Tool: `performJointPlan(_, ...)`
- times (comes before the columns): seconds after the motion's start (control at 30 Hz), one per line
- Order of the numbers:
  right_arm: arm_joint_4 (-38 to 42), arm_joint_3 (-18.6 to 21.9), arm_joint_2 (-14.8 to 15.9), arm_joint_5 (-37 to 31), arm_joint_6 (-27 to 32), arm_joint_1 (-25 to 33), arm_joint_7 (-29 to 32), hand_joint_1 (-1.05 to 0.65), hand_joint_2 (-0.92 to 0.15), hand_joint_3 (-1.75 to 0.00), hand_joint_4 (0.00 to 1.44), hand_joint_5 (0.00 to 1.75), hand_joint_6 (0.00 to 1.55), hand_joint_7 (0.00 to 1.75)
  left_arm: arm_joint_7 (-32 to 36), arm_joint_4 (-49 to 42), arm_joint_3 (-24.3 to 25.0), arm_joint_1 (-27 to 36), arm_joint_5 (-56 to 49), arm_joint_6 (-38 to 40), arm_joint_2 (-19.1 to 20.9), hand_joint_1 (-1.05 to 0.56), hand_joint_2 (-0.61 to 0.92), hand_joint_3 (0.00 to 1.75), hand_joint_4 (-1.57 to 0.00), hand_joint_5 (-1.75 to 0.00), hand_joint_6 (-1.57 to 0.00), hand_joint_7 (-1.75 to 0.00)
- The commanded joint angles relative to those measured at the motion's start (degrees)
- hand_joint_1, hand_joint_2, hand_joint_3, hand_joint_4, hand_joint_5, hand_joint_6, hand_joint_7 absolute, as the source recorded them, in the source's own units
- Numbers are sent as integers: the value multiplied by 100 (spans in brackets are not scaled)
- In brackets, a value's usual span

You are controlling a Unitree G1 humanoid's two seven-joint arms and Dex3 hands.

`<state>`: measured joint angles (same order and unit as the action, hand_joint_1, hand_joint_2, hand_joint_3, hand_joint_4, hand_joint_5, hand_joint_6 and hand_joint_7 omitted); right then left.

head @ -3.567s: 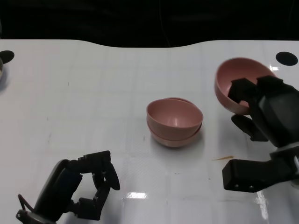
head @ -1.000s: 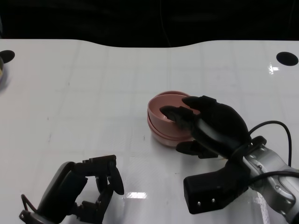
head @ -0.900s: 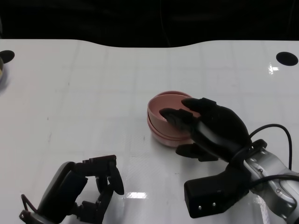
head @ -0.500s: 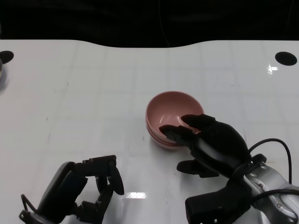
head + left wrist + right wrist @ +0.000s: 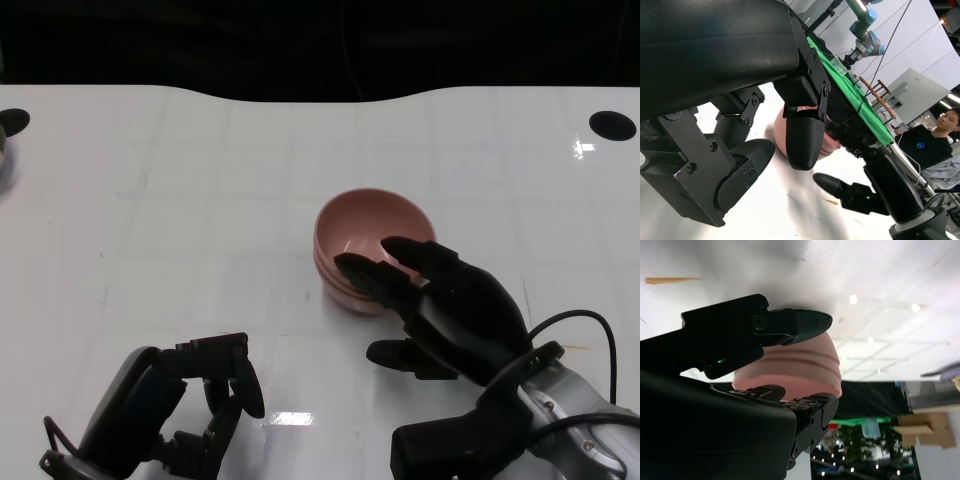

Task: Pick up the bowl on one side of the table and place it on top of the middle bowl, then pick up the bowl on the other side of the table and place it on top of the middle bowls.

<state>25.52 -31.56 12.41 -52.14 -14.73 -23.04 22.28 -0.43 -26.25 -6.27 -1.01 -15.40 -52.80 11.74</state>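
Three pink bowls [image 5: 372, 240] sit nested in one stack at the middle of the white worktop [image 5: 200, 180], the right hand [image 5: 445, 305] with fingers still on the rim of the top bowl, the left hand [image 5: 195, 410] curled in on nothing near the worktop's front edge.
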Motion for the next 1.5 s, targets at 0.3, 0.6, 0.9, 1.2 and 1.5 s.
performJointPlan(0.3,-381,255,101,143,-8,-18,101,-67,-92,-41,10,12,14,1,49,-19,38,6,-52,-26,85,-1,23,156,-89,-169,-85,-148)
performJointPlan(0.6,-1255,613,629,520,-560,740,57,-61,-92,-24,2,47,22,4,8,-78,5,-34,-1,-104,70,0,22,157,-89,-169,-84,-149)
performJointPlan(0.9,-1527,1243,840,1610,-2123,1687,356,-31,-90,-6,16,90,50,18,6,-99,-1,-60,8,-93,59,0,22,156,-89,-170,-84,-150)
performJointPlan(1.2,-1603,1777,838,2252,-3243,2466,239,-14,-90,-10,59,114,91,45,64,-66,18,-31,-49,-126,46,0,23,156,-89,-170,-84,-150)
performJointPlan(1.5,-1327,2121,510,2850,-3980,2885,26,9,-26,-134,87,141,94,103,3,-83,38,-29,54,-142,81,0,22,158,-89,-170,-85,-150)
